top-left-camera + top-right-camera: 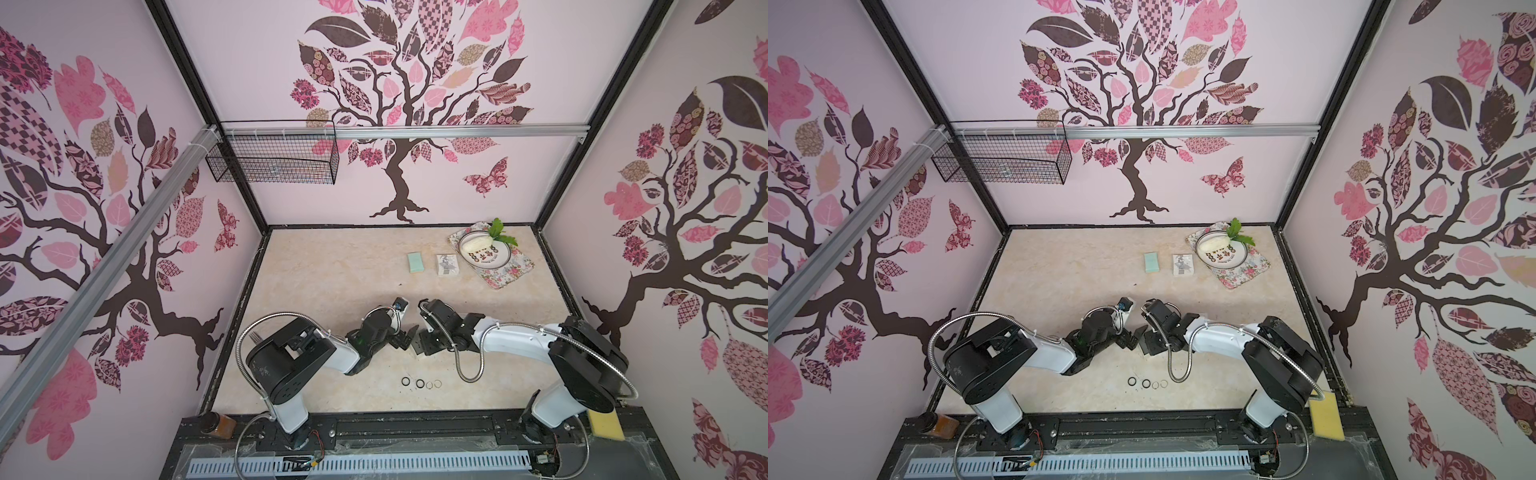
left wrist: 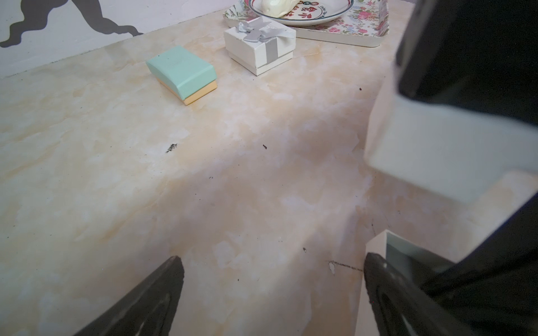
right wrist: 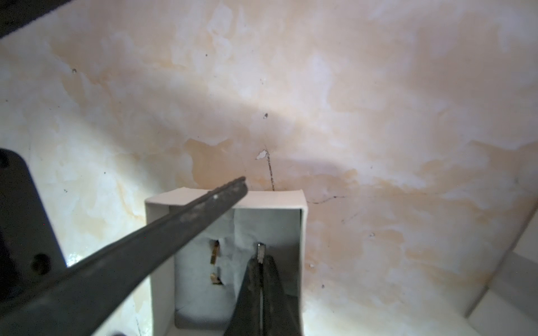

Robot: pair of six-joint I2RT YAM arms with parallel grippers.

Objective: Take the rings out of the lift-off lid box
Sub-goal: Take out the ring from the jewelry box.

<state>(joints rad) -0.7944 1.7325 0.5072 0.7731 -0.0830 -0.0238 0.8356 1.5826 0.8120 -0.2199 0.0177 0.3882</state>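
Rings (image 1: pixel 420 383): four are out, lying flat in a row on the table (image 1: pixel 332 282) near its front edge, between the two arm bases, seen in both top views. Two are black, two thin and pale. Two more show in the open white box (image 3: pixel 160 247), standing on edge in the foam insert. A gold ring (image 3: pixel 214 252) sits in its slot. Beside it a silver ring (image 3: pixel 260 249) is pinched at the tips of the right gripper (image 3: pixel 260 261), fingers closed on it with no visible gap. Can't tell whether it is clear of the foam. Left gripper (image 2: pixel 273 259) is spread wide and holds nothing. One finger (image 3: pixel 203 203) crosses over the box rim; contact unclear. In both top views the box is hidden under the two grippers, mid-table. Well behind it: mint-green box (image 1: pixel 416 262), bow-topped box (image 1: pixel 446 264) just beside it, then floral tray (image 1: pixel 511 276) carrying a plate (image 1: pixel 494 259).
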